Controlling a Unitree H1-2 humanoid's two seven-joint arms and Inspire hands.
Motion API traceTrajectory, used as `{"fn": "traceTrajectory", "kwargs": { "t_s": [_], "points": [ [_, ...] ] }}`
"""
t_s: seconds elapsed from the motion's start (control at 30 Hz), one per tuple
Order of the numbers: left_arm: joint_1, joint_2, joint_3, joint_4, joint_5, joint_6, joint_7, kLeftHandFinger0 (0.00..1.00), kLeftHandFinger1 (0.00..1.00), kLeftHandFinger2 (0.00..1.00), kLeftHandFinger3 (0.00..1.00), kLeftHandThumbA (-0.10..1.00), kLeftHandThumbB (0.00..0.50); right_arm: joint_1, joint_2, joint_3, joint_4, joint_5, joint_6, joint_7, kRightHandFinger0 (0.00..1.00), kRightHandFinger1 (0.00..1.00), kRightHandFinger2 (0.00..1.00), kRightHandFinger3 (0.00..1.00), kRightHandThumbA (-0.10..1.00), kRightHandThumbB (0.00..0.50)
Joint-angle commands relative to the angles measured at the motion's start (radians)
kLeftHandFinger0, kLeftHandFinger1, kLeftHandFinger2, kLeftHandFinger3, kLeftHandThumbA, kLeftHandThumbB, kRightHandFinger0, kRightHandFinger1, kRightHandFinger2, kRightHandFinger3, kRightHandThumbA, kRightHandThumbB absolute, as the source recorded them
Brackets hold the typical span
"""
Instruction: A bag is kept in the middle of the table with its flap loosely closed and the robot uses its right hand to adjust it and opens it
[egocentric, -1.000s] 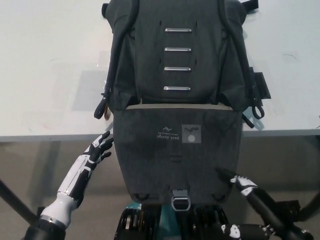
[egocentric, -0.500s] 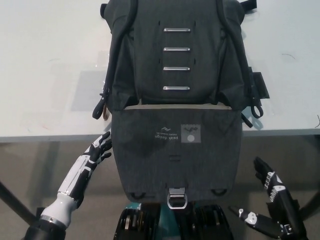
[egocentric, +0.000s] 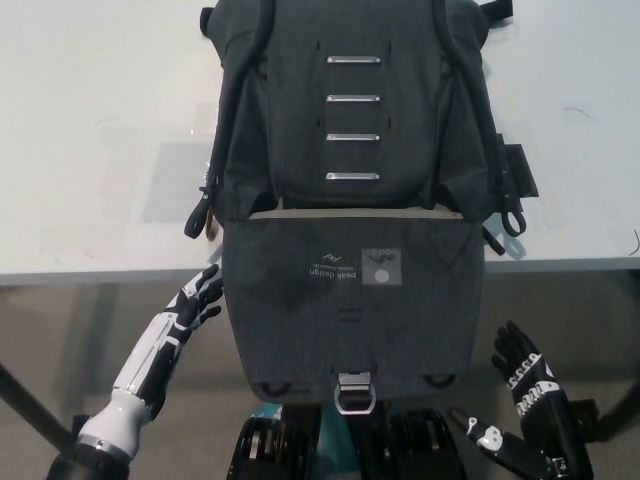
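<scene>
Black right hand (egocentric: 525, 385) spread, beside bag (egocentric: 352, 200) flap (egocentric: 352, 305)

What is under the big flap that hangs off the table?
The flap hangs over the edge of the table, with the metal clasp at its end. It covers whatever lies beneath. Grey floor shows around it.

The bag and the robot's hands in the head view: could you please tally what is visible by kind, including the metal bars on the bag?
Bag: 1, dark grey, its flap hanging over the table edge
Metal bars on the bag: 4
Metal buckle at the flap's end: 1
Robot hands: 2, white left hand, black right hand, both open
Total: 8
</scene>
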Motion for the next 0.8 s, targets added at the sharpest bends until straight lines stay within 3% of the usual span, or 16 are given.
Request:
{"fn": "traceTrajectory", "kwargs": {
  "t_s": [0.0, 0.37, 0.5, 0.63, 0.77],
  "points": [
    [0.003, 0.009, 0.018, -0.046, -0.011, -0.026, 0.005, 1.0, 1.0, 1.0, 1.0, 1.0, 0.049, -0.021, 0.006, 0.007, 0.005, 0.038, -0.064, 0.026, 1.0, 1.0, 1.0, 1.0, 1.0, 0.257],
    [0.019, 0.007, 0.028, -0.051, -0.015, -0.024, 0.005, 1.0, 1.0, 1.0, 1.0, 1.0, 0.059, -0.035, 0.003, 0.009, 0.035, 0.027, -0.073, 0.022, 1.0, 1.0, 1.0, 1.0, 1.0, 0.321],
    [0.02, 0.006, 0.026, -0.043, -0.014, -0.029, 0.003, 1.0, 1.0, 1.0, 1.0, 1.0, 0.057, -0.031, 0.001, 0.013, 0.029, 0.025, -0.058, 0.023, 1.0, 1.0, 1.0, 1.0, 1.0, 0.313],
    [0.019, 0.003, 0.026, -0.036, -0.007, -0.036, 0.008, 1.0, 1.0, 1.0, 1.0, 1.0, 0.044, -0.033, -0.006, 0.016, 0.04, 0.014, -0.071, 0.025, 1.0, 1.0, 1.0, 1.0, 1.0, 0.267],
    [0.02, 0.004, 0.025, -0.04, -0.01, -0.029, 0.004, 1.0, 1.0, 1.0, 1.0, 1.0, 0.048, -0.04, -0.011, 0.02, 0.05, 0.003, -0.073, 0.024, 1.0, 1.0, 1.0, 1.0, 1.0, 0.274]
  ]
}}
